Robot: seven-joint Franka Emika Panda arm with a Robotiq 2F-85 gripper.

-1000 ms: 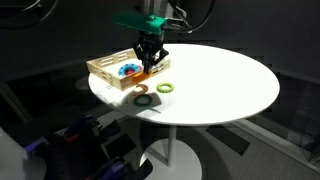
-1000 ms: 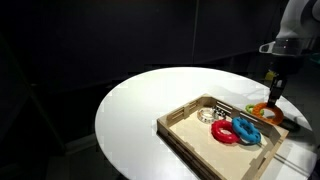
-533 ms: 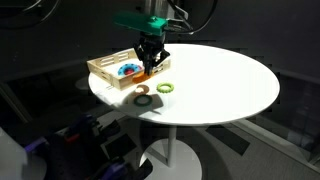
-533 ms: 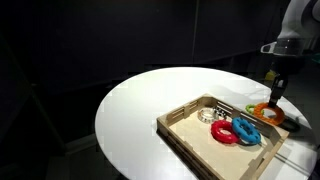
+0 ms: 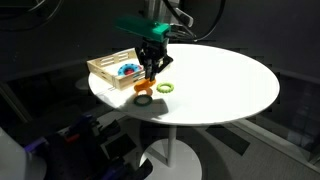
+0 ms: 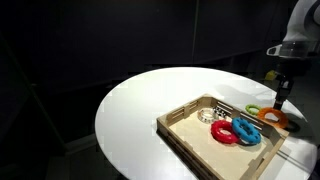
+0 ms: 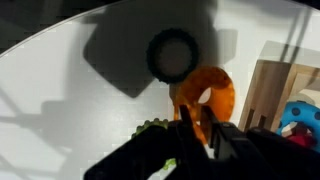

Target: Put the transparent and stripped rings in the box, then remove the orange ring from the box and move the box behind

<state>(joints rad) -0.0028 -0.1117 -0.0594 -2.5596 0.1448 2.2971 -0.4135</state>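
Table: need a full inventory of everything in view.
table: one, white, round.
box: one, light wood, near the table's edge.
red ring: one, red, in the box.
blue ring: one, blue, in the box, next to the red ring.
pale rings: count unclear, whitish, in a corner of the box.
orange ring: one, orange, outside the box, at the hand's fingertips.
dark ring: one, dark, on the table.
yellow-green ring: one, on the table, near the dark ring.
hand: one, black, over the orange ring; grip unclear.
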